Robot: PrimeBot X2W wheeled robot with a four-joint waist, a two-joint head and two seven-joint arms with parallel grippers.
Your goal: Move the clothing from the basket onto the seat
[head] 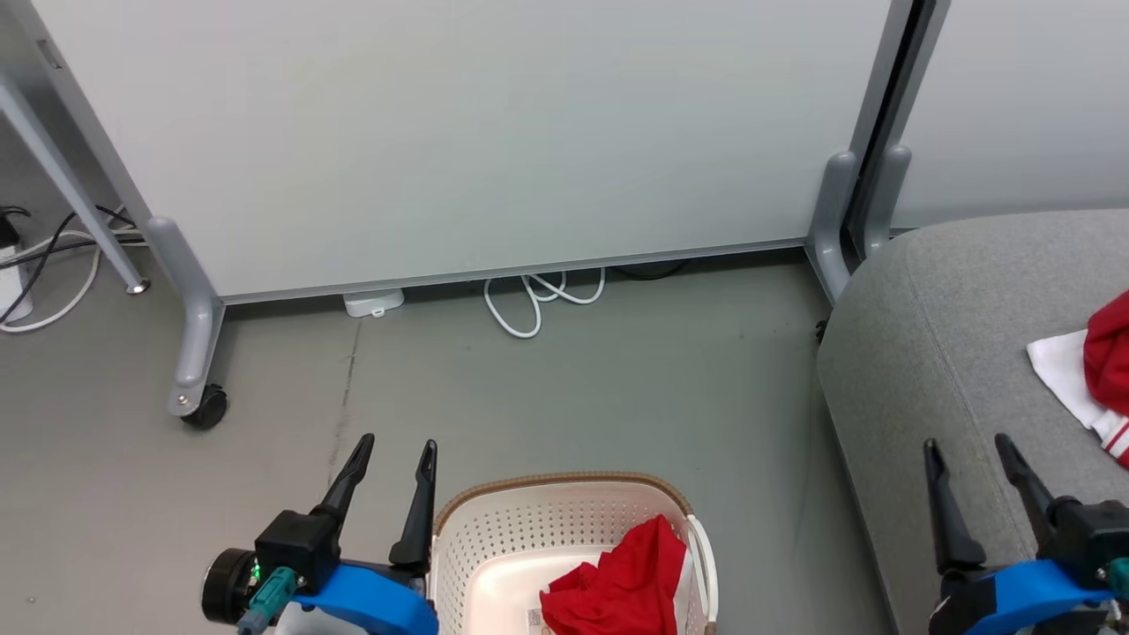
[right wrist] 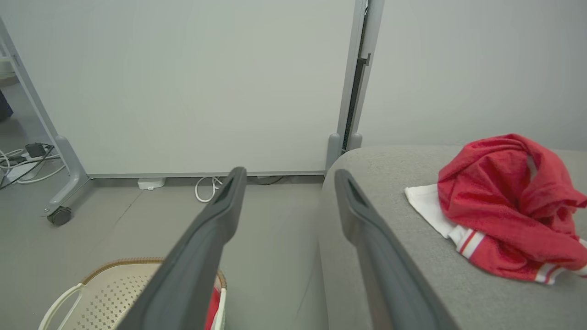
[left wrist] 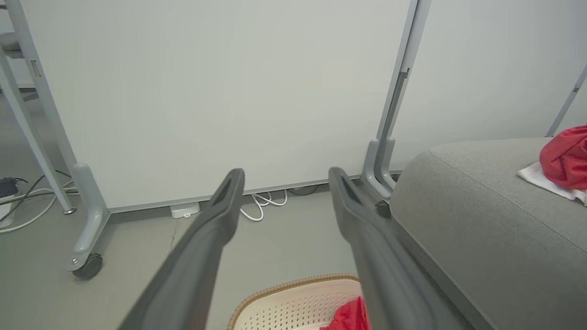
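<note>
Red garment (head: 622,582) lies in laundry basket (head: 547,520), just right of left gripper (head: 398,441), the nearer arm; right gripper (head: 966,441) hangs over grey seat (head: 917,353). Both finger pairs spread wide, holding nothing

1. Two red garments (head: 622,578) (right wrist: 504,206).
2. One white garment (right wrist: 429,208).
3. One perforated basket (head: 529,520).
4. One grey seat (head: 935,353).
5. Two grippers: the left gripper (head: 398,441) and the right gripper (head: 965,441).
6. Two pale partition panels (head: 459,132) (head: 1023,97).
7. One black caster wheel (head: 205,408).
</note>
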